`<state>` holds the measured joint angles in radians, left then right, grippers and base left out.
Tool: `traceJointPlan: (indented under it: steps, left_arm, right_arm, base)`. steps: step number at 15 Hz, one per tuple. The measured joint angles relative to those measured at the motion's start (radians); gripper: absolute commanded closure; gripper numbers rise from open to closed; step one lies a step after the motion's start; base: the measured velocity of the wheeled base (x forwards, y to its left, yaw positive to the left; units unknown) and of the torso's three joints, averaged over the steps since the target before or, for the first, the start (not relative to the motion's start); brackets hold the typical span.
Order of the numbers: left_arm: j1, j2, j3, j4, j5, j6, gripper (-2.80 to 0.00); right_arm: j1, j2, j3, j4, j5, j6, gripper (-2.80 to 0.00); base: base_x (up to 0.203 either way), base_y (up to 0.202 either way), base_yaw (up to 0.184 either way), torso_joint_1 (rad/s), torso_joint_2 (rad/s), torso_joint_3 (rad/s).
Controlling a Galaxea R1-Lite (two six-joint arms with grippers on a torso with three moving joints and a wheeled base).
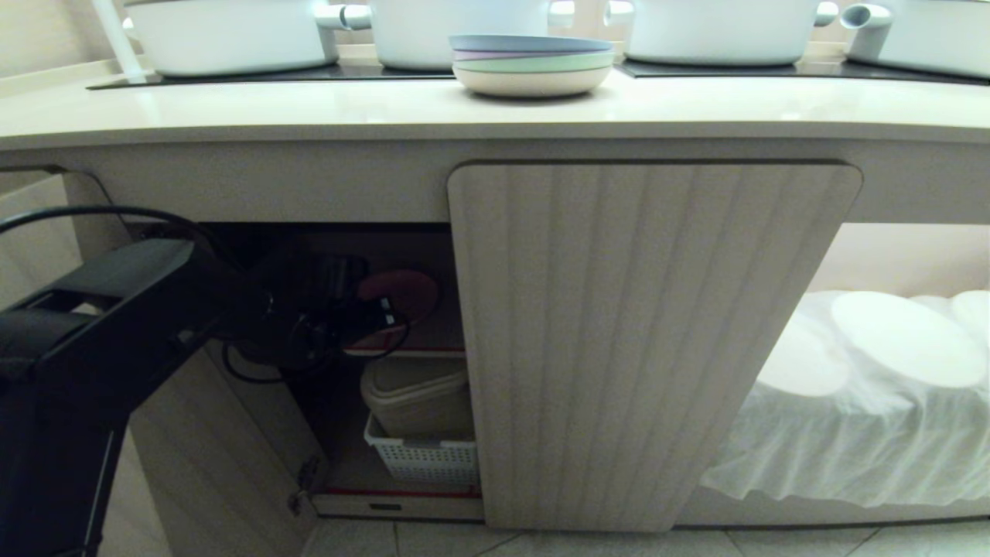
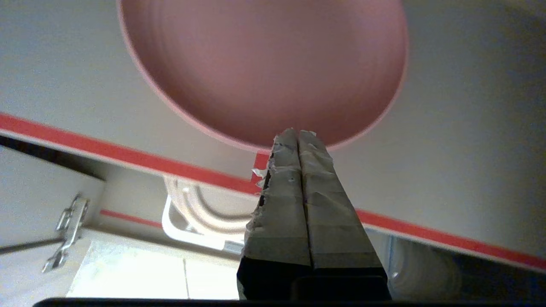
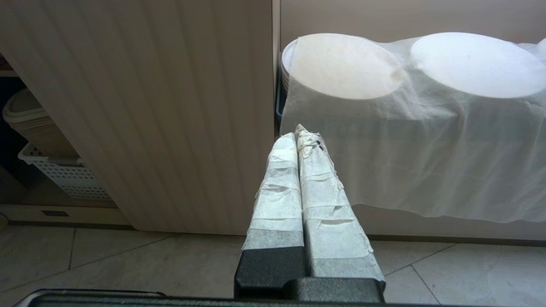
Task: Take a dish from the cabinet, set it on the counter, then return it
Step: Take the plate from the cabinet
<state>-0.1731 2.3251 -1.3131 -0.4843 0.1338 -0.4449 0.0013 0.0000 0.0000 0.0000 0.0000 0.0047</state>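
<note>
One step was in hand: our left hand, closed and empty, was at the dish's rim by the cabinet shelf, and next, we judged, came the opening of that hand at the dish; our right hand idled, closed.

Matte pink plastic dish, fluted wood-look cabinet door, smooth glossy counter, white cloth drape.
</note>
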Motion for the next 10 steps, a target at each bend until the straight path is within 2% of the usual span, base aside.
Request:
traceJointPlan:
  steps: [3,6,10]
  left_arm:
    - [0.004,0.002,-0.017,0.008,0.011,-0.002,0.00]
    - [0.007,0.002,-0.025,0.057,0.023,-0.039,0.00]
    - [0.018,0.003,-0.035,0.059,0.024,-0.043,0.00]
  right_arm:
    - [0.000,0.000,0.000,0.000,0.000,0.000,0.00]
    - [0.000,0.000,0.000,0.000,0.000,0.000,0.00]
    - [0.000,0.000,0.000,0.000,0.000,0.000,0.00]
  base:
    - [0.000,0.000,0.000,0.000,0.00,0.000]
    - [0.000,0.000,0.000,0.000,0.00,0.000]
    - [0.000,0.000,0.000,0.000,0.00,0.000]
